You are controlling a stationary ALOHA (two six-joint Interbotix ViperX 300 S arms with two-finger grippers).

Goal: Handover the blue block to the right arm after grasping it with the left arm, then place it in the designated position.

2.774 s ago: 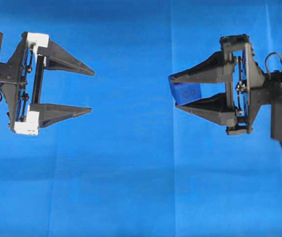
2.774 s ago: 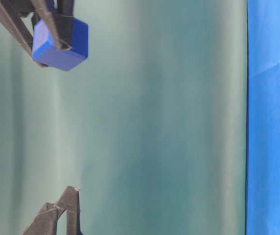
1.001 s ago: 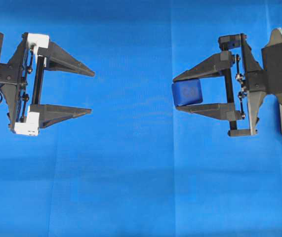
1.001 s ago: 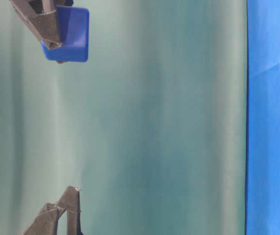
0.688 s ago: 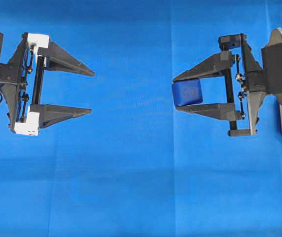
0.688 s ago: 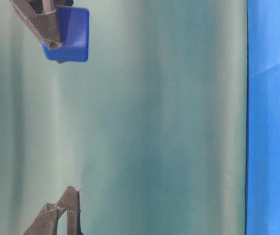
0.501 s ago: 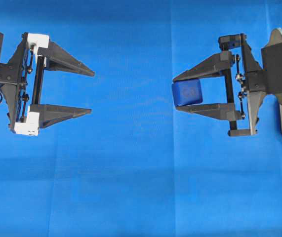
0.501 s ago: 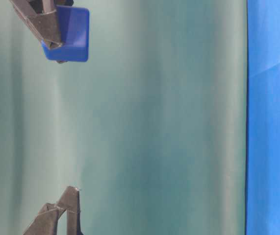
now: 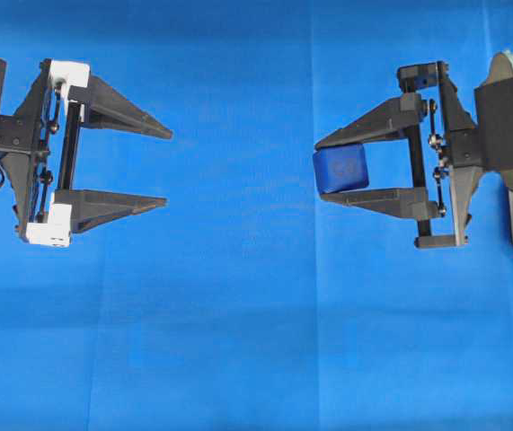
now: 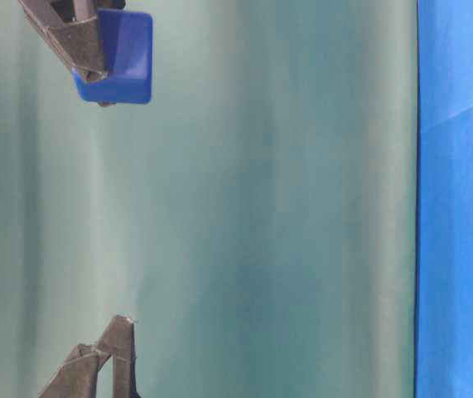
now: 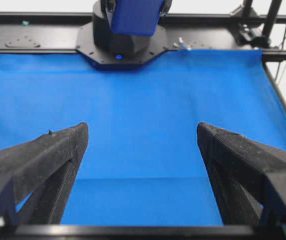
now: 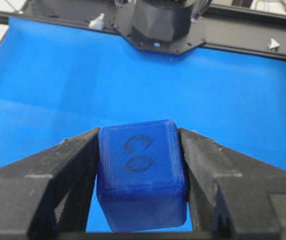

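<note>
Your all-black right gripper (image 9: pixel 321 169) has turned but still pinches the small navy-blue cube (image 9: pixel 340 168); the white-bracketed left gripper (image 9: pixel 167 169), well apart from it, stays spread wide.

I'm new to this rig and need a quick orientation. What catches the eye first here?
The blue block stands out, pinched between the fingers of the right claw at the right of the overhead view, above the blue cloth. Opposite, at the left, the left claw with white brackets gapes open and empty.
</note>
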